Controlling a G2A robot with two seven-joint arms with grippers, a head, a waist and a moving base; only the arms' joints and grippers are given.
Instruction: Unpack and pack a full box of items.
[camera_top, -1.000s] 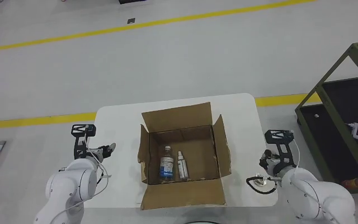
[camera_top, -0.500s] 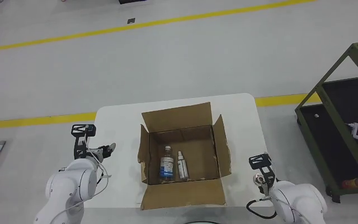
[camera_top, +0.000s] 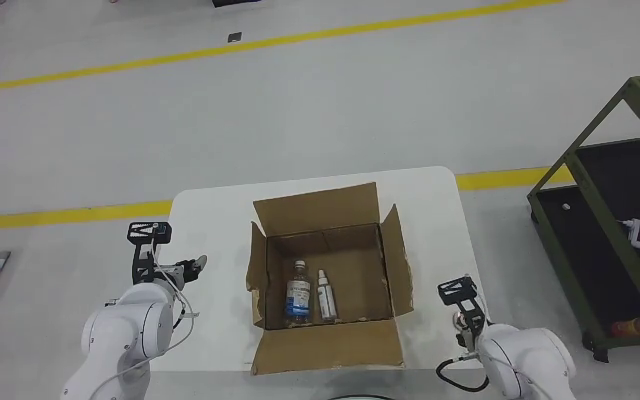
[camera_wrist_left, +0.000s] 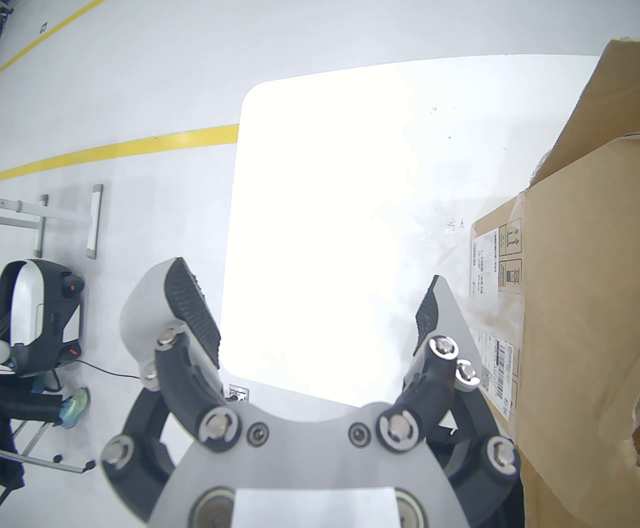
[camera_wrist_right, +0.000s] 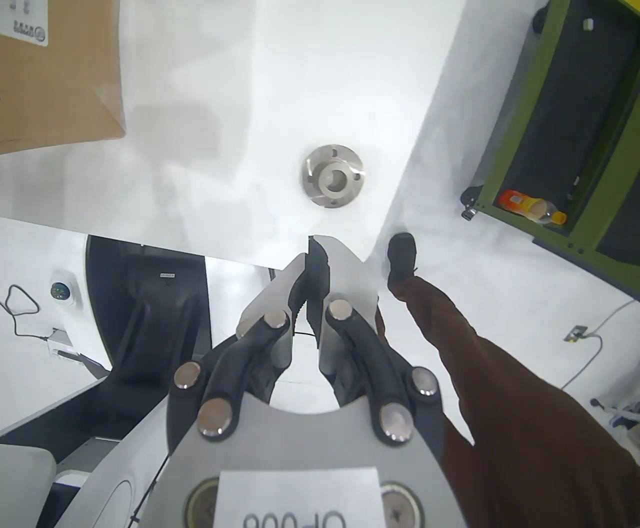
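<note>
A cardboard box (camera_top: 315, 212) stands in the middle of the white desk (camera_top: 215, 215), all four flaps folded outward and its top open. Two items lie on its floor, in the half nearer the robot. One is a clear bottle (camera_top: 298, 292) with a white cap and a blue label. The other is a slimmer spray bottle (camera_top: 326, 295), just beside it on the right. Both lie lengthwise with their caps pointing away from the robot, and whether they touch cannot be told. The left arm (camera_top: 125, 335) sits at the desk's left edge, well apart from the box. In its wrist view the left fingers (camera_wrist_left: 190, 305) are spread wide with nothing between them. They hang over bare desk, with the labelled side wall of the box close on one side. The right arm (camera_top: 520, 360) is at the near right corner of the desk, just right of the box's flap. In its wrist view the right fingers (camera_wrist_right: 316, 270) are pressed together, pad to pad, and hold nothing. Their tips sit over the desk's edge. A metal ring (camera_wrist_right: 333, 176) with bolt holes lies flat on the desk near that corner, just ahead of the closed tips and apart from them. A corner of the box is farther off in the same view. On the floor beyond the desk's right side stands a green cart (camera_top: 590, 210) with black shelves. An orange bottle (camera_wrist_right: 532, 206) lies on one shelf. A yellow line (camera_top: 300, 40) crosses the grey floor behind the desk.
</note>
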